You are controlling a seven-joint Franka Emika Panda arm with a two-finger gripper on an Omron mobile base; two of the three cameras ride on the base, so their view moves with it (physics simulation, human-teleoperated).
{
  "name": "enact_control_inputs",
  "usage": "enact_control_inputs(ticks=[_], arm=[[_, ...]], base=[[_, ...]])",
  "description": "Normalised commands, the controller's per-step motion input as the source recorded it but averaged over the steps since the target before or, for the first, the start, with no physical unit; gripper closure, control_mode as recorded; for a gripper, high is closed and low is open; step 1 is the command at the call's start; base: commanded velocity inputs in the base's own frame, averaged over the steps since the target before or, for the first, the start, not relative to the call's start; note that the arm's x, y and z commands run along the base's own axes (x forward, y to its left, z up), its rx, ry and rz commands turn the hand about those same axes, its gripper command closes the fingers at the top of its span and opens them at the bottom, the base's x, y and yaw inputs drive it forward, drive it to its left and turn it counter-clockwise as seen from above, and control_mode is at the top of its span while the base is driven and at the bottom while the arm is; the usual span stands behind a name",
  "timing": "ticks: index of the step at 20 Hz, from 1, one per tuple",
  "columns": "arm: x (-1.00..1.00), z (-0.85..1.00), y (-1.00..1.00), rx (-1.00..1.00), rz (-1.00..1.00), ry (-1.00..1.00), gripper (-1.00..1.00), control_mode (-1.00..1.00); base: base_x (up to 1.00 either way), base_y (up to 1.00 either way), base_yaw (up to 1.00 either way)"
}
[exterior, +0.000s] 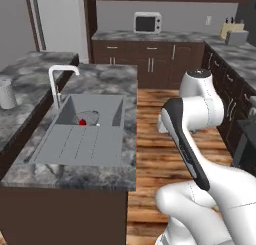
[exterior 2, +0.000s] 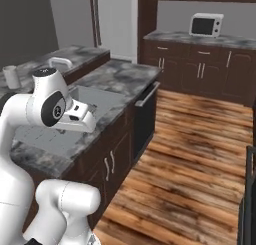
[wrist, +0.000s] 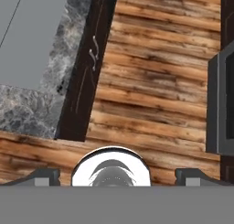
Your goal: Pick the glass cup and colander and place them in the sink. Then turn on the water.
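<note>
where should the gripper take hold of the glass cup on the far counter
Grip the glass cup around its side wall, about mid-height, coming in level from the sink side. It stands upright, a plain cylinder with no handle, so the open gripper can probably close across it.

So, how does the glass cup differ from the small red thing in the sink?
Colour: the glass cup is pale grey-white, while the small red thing is bright red.
Place: the glass cup stands upright on the raised counter beside the sink, while the small red thing lies down inside the basin.
Size: the glass cup looks clearly bigger than the small red thing.
Shared: nothing holds either one.
</note>
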Motion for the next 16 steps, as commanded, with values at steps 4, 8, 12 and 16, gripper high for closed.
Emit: enact_control_inputs(ticks=[4,8,12,16], arm=[[0.00,0.00,0.00,0.00,0.00,0.00,-1.00,1.00],[0.00,0.00,0.00,0.00,0.00,0.00,-1.00,1.00],[0.00,0.00,0.00,0.00,0.00,0.00,-1.00,1.00],[0.00,0.00,0.00,0.00,0.00,0.00,-1.00,1.00]], base=[[0.29,0.91,-0.16],[0.31,0.87,-0.18],[0.29,0.93,-0.16],[0.24,0.99,-0.13]])
